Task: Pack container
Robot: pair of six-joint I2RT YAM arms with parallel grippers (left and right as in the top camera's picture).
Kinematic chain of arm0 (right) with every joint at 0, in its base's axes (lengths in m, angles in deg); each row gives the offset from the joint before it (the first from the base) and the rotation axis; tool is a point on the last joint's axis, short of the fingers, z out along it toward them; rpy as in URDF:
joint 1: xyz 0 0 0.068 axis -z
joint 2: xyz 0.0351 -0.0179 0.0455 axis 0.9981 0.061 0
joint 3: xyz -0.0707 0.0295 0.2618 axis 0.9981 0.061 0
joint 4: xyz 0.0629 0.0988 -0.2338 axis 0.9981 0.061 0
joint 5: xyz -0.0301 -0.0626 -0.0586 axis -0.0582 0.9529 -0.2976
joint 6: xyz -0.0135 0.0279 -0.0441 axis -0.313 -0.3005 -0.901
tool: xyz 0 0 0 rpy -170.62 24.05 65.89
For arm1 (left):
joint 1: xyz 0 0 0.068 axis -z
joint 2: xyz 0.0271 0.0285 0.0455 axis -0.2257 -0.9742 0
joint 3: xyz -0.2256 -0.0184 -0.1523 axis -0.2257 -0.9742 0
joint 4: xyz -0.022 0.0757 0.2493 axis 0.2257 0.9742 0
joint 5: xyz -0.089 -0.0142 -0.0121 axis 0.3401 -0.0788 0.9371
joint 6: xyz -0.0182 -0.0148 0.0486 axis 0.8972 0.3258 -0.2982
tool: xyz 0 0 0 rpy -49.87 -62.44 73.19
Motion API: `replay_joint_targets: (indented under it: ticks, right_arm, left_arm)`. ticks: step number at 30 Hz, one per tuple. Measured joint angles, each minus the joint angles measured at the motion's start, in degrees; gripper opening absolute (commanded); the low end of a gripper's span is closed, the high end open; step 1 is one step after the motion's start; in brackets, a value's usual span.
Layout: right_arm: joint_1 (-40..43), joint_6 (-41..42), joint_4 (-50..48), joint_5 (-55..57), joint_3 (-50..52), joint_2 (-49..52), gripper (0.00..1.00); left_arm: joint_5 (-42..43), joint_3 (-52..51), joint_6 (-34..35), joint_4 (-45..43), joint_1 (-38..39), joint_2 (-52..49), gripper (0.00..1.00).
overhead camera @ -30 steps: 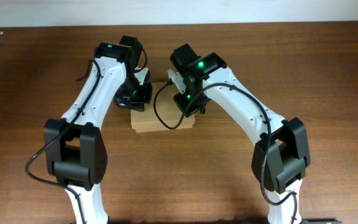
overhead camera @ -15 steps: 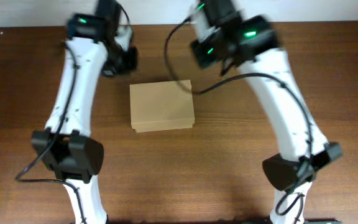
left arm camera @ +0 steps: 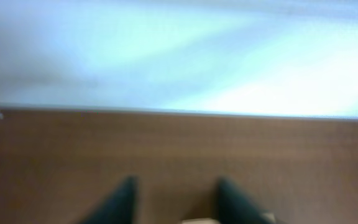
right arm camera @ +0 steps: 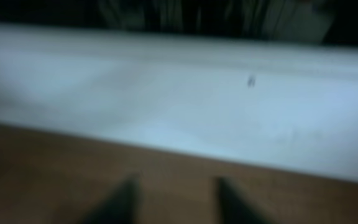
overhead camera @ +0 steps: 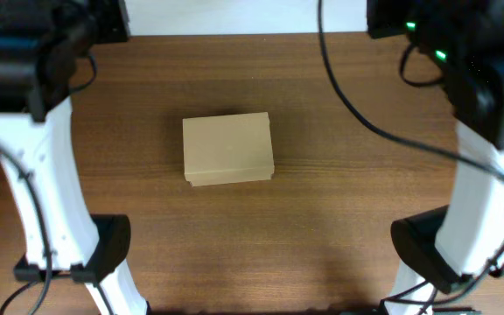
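Note:
The container point(overhead camera: 227, 149) is a plain tan cardboard box lying in the middle of the wooden table, its flap lid down flat. Nothing touches it. Both arms are raised high and close to the overhead camera, the left arm point(overhead camera: 33, 131) at the left side and the right arm point(overhead camera: 488, 131) at the right side. In the left wrist view my left gripper point(left arm camera: 174, 186) is open over bare wood near the table's far edge, and a tan sliver point(left arm camera: 197, 220) shows at the bottom. My right gripper point(right arm camera: 176, 186) is likewise open with nothing between its fingers.
A white surface point(left arm camera: 179, 56) runs beyond the table's far edge in both wrist views. The arm bases point(overhead camera: 103, 254) point(overhead camera: 427, 249) stand at the front left and front right of the table point(overhead camera: 322, 219). Black cables point(overhead camera: 348, 96) hang from the right arm.
Both arms have lifted off the container and swung up and outward toward the table's back corners. Both grippers have gone from shut to open. The box stays put, lid down.

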State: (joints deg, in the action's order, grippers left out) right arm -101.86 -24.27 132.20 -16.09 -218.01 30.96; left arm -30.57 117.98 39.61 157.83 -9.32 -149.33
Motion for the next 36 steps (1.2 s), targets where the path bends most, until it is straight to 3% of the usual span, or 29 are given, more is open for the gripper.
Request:
replay_joint_targets:
  ticks: [6, 36]
  right_arm:
    - [0.0, 0.0, 0.0, 0.0, -4.0, -3.1, 0.99]
    - [0.0, 0.2, 8.9, 0.0, -4.0, -2.8, 0.99]
  left_arm:
    - [-1.3, 1.6, 0.1, 0.0, 0.0, 2.6, 1.0]
    - [-1.5, 1.6, 0.2, 2.9, 0.0, 2.1, 1.0]
